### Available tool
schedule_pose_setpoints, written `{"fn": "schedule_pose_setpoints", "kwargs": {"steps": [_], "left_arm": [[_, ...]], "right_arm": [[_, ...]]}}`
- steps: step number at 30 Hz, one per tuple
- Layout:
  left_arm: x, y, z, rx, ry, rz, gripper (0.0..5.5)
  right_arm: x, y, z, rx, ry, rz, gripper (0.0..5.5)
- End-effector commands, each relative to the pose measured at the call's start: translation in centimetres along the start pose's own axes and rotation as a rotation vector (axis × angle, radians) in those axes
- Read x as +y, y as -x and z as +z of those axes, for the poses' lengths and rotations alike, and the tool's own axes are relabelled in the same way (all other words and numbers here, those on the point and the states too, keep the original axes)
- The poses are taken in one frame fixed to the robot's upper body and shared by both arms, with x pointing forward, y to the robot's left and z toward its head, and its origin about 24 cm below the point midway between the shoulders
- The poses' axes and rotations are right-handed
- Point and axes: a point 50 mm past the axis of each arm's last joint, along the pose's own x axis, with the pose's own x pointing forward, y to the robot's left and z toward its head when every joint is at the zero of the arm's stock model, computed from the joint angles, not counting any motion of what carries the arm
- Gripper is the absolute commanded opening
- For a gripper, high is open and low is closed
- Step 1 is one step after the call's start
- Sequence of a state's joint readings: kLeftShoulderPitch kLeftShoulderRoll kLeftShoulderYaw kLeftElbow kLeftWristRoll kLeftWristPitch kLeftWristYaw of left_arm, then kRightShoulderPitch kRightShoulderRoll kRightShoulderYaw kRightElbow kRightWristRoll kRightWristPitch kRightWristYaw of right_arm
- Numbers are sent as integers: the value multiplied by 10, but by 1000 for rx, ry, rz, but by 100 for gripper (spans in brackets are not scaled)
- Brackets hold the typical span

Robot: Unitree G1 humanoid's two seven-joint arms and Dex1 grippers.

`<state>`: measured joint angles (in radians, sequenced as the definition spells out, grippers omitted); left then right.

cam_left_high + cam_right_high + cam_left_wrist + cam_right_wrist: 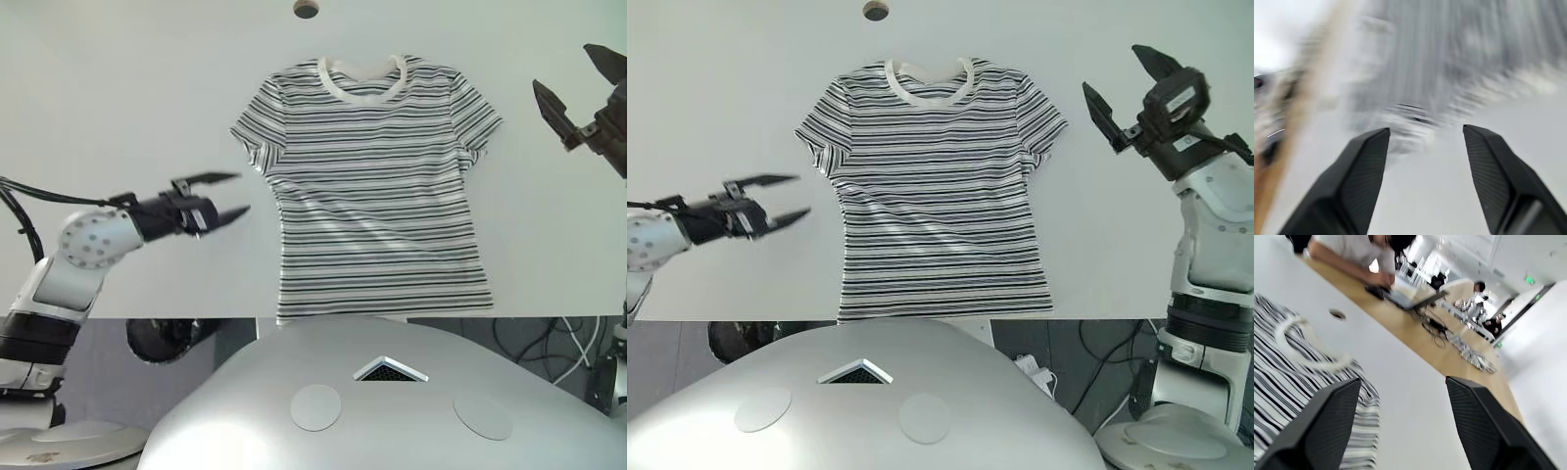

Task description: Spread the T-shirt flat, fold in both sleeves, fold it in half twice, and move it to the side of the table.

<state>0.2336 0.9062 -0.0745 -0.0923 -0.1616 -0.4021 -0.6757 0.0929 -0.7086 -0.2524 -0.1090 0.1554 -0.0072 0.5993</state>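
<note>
Black-and-white striped T-shirt [377, 186] flat, collar far | my left end effector [240, 194]: apart, beside one sleeve | right end effector [1112, 70]: apart, beside other

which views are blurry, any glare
Left wrist view: heavy motion blur, shirt smeared into streaks, left gripper sharp. Right wrist view: mild blur, stripes readable. Eye views: shirt crisp, light even, no glare on the table.

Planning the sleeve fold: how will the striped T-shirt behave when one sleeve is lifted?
Probably floppy: the T-shirt lies thin and flat on the table, faintly wrinkled. Likely light, so it may slide on the smooth white top rather than hold still.
</note>
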Motion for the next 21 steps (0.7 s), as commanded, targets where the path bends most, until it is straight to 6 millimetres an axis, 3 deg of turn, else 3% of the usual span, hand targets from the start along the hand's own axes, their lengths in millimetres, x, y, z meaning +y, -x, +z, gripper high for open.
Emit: {"fn": "schedule_pose_setpoints", "kwargs": {"steps": [1,6,10,16,21], "left_arm": [[11,-5,-13,-23,423,263,278],[-7,-24,-17,24,752,295,278],[-30,-29,-27,159,1153,289,278],[-34,-17,-22,255,1316,275,278],[-39,-24,-17,276,1398,256,278]], "right_arm": [[1,10,-18,105,-82,-42,325],[0,16,-16,85,-96,-28,325],[1,19,-17,85,-77,-29,325],[3,25,-19,88,-69,-31,325],[6,24,-20,86,-65,-21,325]]}}
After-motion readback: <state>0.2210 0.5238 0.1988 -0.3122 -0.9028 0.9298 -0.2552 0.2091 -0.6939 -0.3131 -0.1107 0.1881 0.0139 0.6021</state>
